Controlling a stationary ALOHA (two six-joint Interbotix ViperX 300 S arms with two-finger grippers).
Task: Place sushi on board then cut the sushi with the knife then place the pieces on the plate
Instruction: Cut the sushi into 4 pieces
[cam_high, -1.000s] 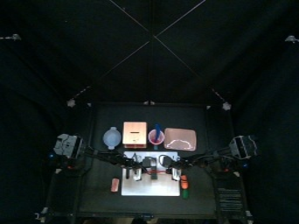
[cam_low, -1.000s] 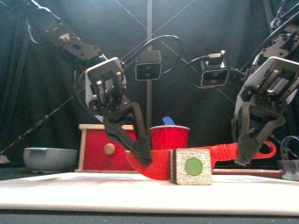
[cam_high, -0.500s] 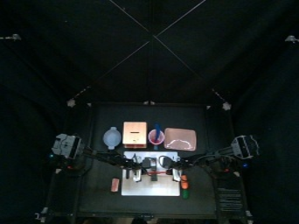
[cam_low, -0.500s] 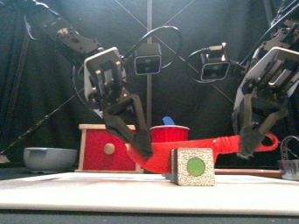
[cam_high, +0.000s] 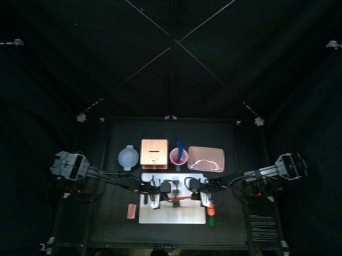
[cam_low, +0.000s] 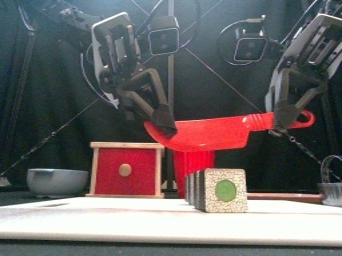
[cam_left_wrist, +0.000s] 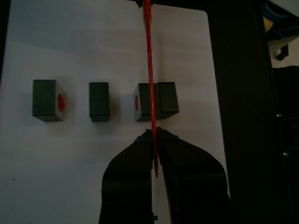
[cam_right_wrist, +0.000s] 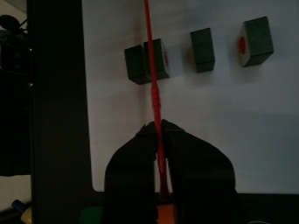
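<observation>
Black curtains (cam_low: 34, 110) back the scene as you look at both claws sharing one red knife (cam_low: 214, 131), held level in the air. Your left claw (cam_low: 164, 127) is pinched nearly shut on the blade end. Your right claw (cam_low: 285, 124) is clamped just as tight on the handle end, with the handle's loop poking out past it. Each wrist camera shows you the knife edge-on, a thin red line running out from between the closed jaws. Below the knife, between the two claws, four dark green sushi pieces (cam_low: 218, 190) stand in a row on the white board (cam_low: 120, 218). Below your left claw and farther back sits the wooden box (cam_low: 126, 168) with its red drawer front. A blue-grey bowl (cam_low: 56, 180) lies farther out on that side, and a red cup (cam_low: 197, 161) stands behind the sushi.
</observation>
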